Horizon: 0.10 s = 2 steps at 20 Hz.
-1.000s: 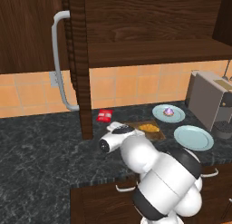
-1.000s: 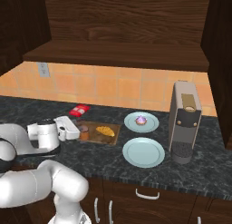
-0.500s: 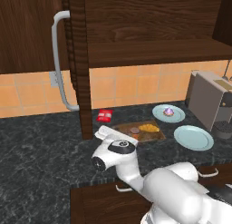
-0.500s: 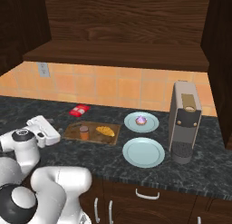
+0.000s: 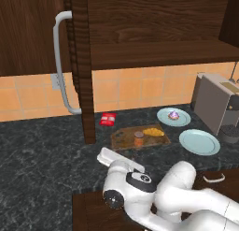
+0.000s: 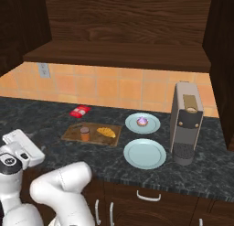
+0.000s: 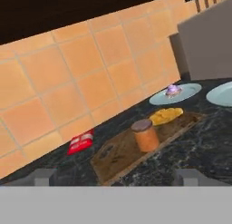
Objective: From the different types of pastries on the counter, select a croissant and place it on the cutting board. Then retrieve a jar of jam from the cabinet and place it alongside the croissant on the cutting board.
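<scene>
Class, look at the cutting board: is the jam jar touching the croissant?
Apart. The right base view shows bare board between the jar and the croissant.

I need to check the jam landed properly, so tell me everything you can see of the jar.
The jar is a small squat cylinder with orange-brown contents showing through its side and a dull grey-brown lid on top. It stands upright on the wooden board, near the middle, resting on its base. The croissant lies on the same board close beside it, with a small gap between them. Nothing else touches the jar; the open hand is drawn back, well clear of it.
</scene>
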Available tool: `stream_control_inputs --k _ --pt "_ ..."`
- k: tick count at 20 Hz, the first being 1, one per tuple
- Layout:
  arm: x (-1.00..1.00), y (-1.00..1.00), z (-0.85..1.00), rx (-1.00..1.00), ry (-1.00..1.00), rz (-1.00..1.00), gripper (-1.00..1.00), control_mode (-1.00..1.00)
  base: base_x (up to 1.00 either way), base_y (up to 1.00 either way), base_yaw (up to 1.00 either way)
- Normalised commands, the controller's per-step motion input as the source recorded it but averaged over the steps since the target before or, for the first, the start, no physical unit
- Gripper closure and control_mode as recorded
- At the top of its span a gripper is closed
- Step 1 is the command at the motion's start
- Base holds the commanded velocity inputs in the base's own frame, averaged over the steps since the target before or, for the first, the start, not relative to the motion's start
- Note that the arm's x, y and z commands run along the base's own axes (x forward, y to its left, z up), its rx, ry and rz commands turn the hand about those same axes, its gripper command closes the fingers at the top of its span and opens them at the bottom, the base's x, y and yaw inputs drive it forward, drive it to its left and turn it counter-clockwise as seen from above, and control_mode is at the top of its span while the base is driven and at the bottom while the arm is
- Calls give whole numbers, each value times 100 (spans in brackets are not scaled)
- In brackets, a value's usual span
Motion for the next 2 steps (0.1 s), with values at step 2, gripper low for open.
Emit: stream_control_inputs --k 2 --pt "-100 56 0 17 -4 14 -100 -100 0 0 0"
